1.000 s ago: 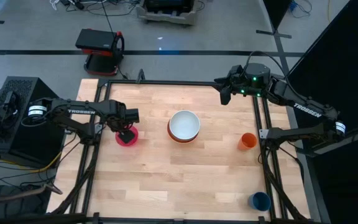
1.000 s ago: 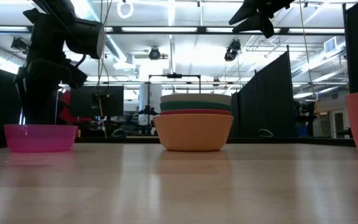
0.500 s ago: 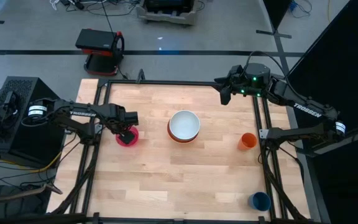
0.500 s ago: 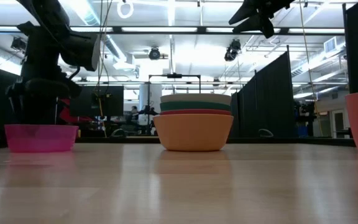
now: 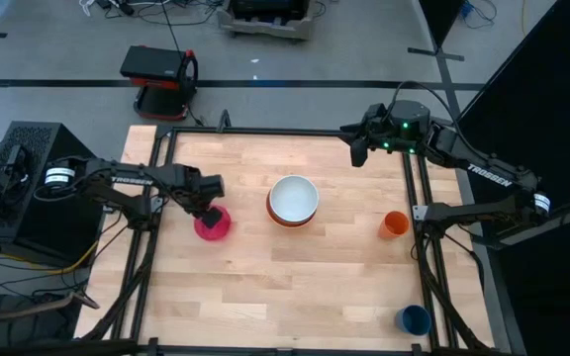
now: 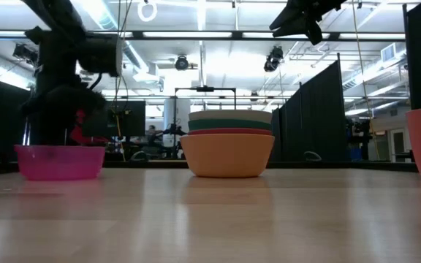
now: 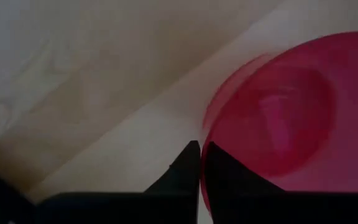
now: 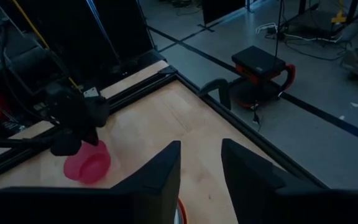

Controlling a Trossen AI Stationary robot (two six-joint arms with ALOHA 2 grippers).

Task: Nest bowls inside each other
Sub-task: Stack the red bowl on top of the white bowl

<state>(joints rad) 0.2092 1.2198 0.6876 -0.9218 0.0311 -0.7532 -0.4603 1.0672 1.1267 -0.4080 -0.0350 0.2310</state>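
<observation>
Pink plastic sits between the fingers of our left gripper (image 5: 208, 212), which is clamped tight on the rim of the pink bowl (image 5: 212, 224) at the table's left side. In the left wrist view the two dark fingertips (image 7: 194, 163) press together over the bowl's edge (image 7: 278, 124), with pale wood showing beside it. From the low view the bowl (image 6: 59, 161) rests on the table (image 6: 210, 219) under the left arm, well apart from the stack.

Near the middle of the table (image 5: 285, 287) we see that stack (image 5: 293, 201): the white bowl (image 5: 293, 197) lies on top, and the low view shows the layers beneath it, the teal bowl (image 6: 230, 125), the red bowl (image 6: 229, 132) and the wide orange bowl (image 6: 227, 155) at the bottom.

Our right gripper (image 5: 357, 149) hangs high over the table's far right corner, holding nothing, its fingers (image 8: 160, 177) standing partly apart with a clear gap between them.

An orange cup (image 5: 394, 224) stands near the right edge, and a blue cup (image 5: 414, 319) sits at the near right corner. Beyond the far edge, a red and black box (image 5: 158, 71) lies on the floor.
</observation>
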